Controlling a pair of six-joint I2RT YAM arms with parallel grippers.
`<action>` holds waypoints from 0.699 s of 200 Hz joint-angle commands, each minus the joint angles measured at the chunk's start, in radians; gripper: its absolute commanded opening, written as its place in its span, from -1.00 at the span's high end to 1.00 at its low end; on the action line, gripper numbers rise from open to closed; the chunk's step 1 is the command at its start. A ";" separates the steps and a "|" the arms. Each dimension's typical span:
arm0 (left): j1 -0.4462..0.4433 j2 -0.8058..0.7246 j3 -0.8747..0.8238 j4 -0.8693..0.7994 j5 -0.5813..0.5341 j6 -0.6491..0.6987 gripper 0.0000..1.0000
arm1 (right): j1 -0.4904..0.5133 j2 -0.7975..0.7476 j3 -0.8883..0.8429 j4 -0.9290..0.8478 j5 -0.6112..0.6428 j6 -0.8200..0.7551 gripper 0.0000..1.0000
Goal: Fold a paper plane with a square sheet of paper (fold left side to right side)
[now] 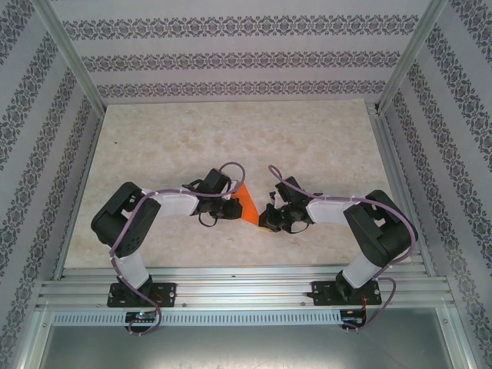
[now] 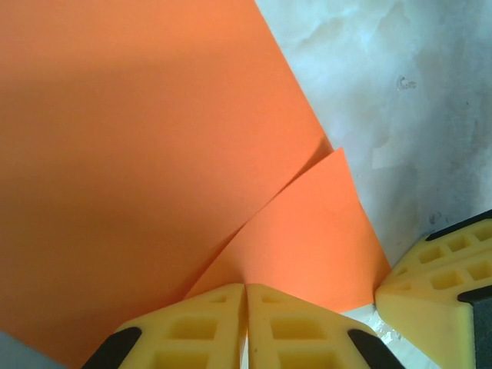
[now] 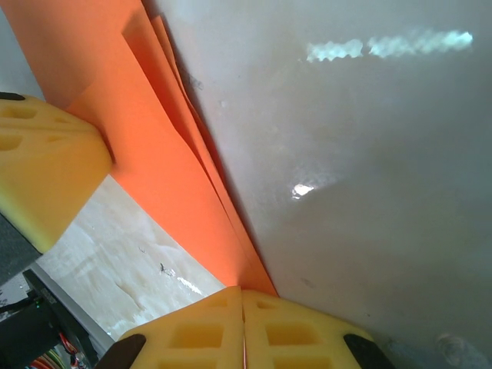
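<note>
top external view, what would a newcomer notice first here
The bright orange folded sheet of paper, a small pointed wedge at mid-table between the two arms, stands out against the pale marbled table. The left pincer and the right pincer, both yellow-fingered, are each shut on an edge of it.

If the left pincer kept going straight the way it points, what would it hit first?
The orange paper. The left pincer is shut on its edge, and the sheet spreads straight ahead. The right pincer sits off to the side, probably out of line, though depth is unclear.
</note>
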 commanded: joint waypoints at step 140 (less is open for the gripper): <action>0.301 -0.209 -0.094 -0.144 -0.086 0.106 0.37 | -0.027 -0.112 0.004 -0.144 0.167 -0.052 0.80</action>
